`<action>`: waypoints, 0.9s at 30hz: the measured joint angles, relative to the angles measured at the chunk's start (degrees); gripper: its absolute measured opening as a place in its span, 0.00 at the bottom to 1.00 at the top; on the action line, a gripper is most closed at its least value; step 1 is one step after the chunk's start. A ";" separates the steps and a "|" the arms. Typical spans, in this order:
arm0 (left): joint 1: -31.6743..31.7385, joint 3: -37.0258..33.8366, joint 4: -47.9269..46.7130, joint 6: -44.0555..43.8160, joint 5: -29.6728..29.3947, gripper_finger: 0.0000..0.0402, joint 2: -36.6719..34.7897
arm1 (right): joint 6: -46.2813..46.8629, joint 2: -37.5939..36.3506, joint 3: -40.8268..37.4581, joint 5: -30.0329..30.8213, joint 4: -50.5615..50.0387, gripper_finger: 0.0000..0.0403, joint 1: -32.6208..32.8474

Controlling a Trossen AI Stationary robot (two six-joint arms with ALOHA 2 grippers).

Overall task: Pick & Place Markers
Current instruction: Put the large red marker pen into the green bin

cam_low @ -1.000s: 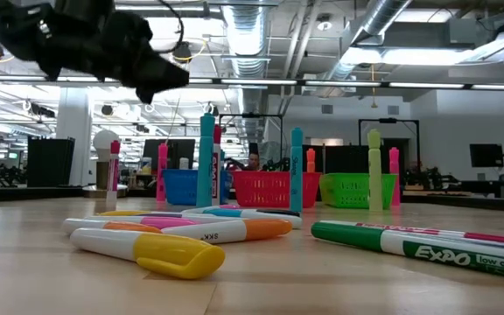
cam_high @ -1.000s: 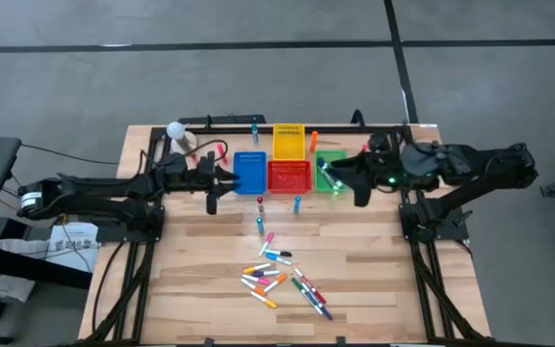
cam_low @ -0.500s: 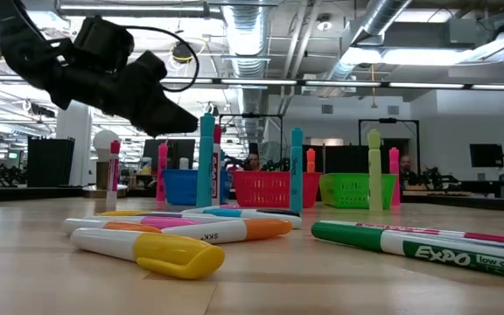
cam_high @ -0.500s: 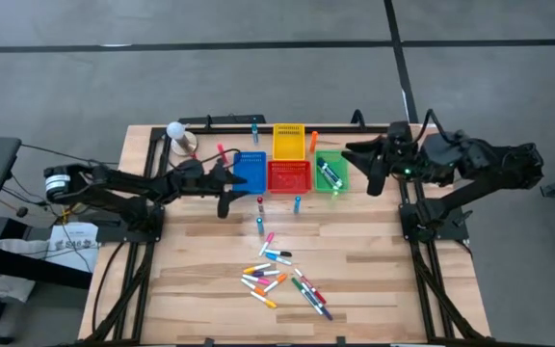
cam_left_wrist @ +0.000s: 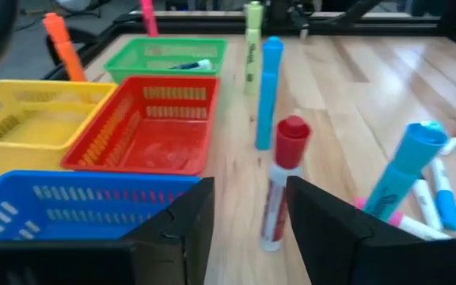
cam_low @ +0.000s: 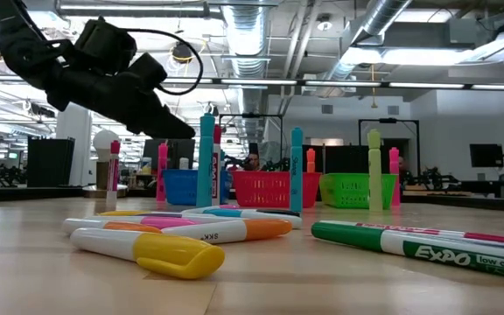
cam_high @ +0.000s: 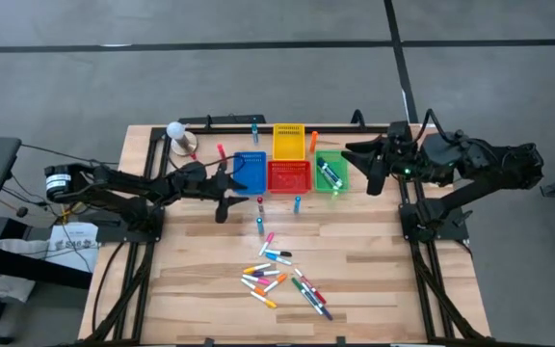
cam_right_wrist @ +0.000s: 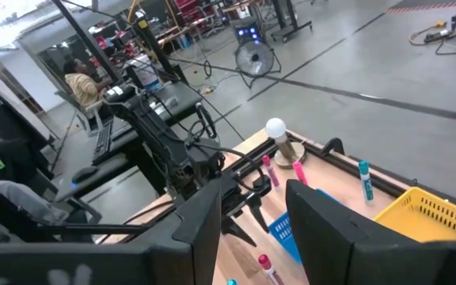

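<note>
Several markers lie in a loose pile on the near half of the table. Others stand upright on their ends: a red-capped white one, a blue one and a teal one. My left gripper is open, hovering just left of the red-capped marker, which stands ahead of the gap between its fingers. My right gripper is open and raised, right of the green bin. A marker lies in that bin.
Blue, red and yellow bins sit together beside the green bin at the table's far middle. A white ball on a stand and a few upright markers stand by the far rail. Bare wood lies left and right of the pile.
My left gripper has moved toward the table's right and come down, closing in on the red-capped marker. My right gripper has drawn back from over the green bin toward the right edge and risen.
</note>
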 joint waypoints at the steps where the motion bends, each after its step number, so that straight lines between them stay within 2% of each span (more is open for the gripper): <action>1: -0.24 0.00 0.06 -0.01 0.48 0.39 0.00 | 0.05 0.00 0.00 -0.02 0.00 0.33 0.00; 9: -2.16 0.00 0.17 0.93 -1.44 0.38 0.00 | 0.20 0.02 0.00 -0.04 0.00 0.33 0.00; 18: -2.65 0.00 0.57 1.88 -1.02 0.39 -0.02 | 0.31 0.02 0.00 -0.04 -0.02 0.34 0.00; 27: -3.69 0.00 0.60 1.89 -0.96 0.49 -0.02 | 0.34 0.02 0.00 -0.04 0.00 0.33 0.00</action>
